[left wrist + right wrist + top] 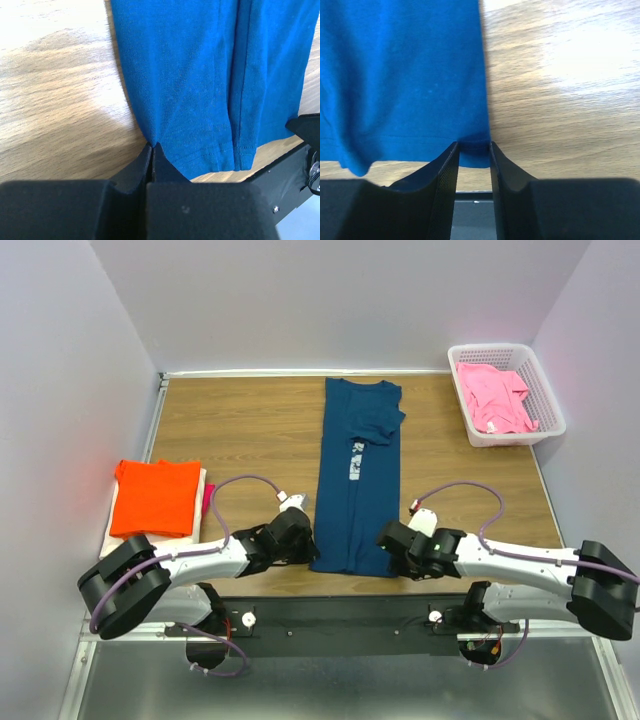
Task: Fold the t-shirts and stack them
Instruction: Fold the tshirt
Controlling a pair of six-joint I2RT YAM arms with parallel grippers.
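Folding the navy tee (355, 490) in half is judged to be the step in hand. It lies as a long strip in the middle of the counter (240, 430), with the collar far and the hem at the near edge. The near-left hem corner is clenched in the left claw (152, 147), whose jaws are fully together on the cloth. The near-right corner is straddled by the right claw (472, 145), whose jaws stand apart. A pinch does not seem to be made there yet, though the view is close and a little blurred.

This claw should be closed first, with both layers taken. Then both corners should be lifted together, kept level, and carried toward the collar, so that the strip is not skewed.

One container is seen, the basket (550, 390) at the far right, and a pink tee (495, 400) is crumpled in it. An orange tee (155, 495) lies folded at the left.
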